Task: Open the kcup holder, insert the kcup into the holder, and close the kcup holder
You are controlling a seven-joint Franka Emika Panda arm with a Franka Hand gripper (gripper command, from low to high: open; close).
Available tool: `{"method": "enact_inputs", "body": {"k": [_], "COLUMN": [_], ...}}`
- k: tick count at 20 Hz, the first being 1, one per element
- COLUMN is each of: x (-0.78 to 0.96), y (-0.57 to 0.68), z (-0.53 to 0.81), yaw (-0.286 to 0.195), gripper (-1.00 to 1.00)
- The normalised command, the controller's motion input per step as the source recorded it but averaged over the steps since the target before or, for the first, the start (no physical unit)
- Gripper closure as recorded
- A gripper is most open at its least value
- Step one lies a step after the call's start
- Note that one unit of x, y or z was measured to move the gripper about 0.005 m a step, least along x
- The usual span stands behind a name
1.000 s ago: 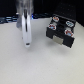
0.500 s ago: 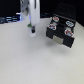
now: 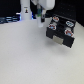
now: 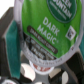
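Note:
The kcup holder (image 3: 60,35) is a black boxy unit at the exterior view's right, with a pale panel on its front. Its drawer is open. My gripper (image 3: 40,22) hangs just off the holder's left end, at about the height of its top. In the wrist view the kcup (image 4: 46,27) fills the frame, with a green top and a white "Dark Magic" label. The gripper (image 4: 44,44) is shut on it, and a dark finger (image 4: 12,36) shows beside the cup. The cup is small and blurred in the exterior view.
Several round pods with red-and-white lids (image 3: 56,20) sit in the holder's open drawer. The white table (image 3: 25,57) spreads to the front and to the exterior view's left. Dark clutter (image 3: 9,19) lines the back edge at the left.
The arm has moved toward the exterior view's right with the kcup, from the middle of the table to just beside the holder's left end.

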Motion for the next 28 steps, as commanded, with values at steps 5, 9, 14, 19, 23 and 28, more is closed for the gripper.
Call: {"method": "enact_inputs", "body": {"k": [5,9,14,19,23,28], "x": [0.09,0.06,0.07,0.39,0.73,0.66], "y": [0.66,0.67,0.54,0.2,0.52,0.54], "z": [0.29,0.21,0.19,0.22,0.42,0.36], "yaw": [0.025,0.028,0.018,-0.041,0.0,0.0], "gripper": [1.0,1.0,1.0,1.0,1.0,1.0]}}
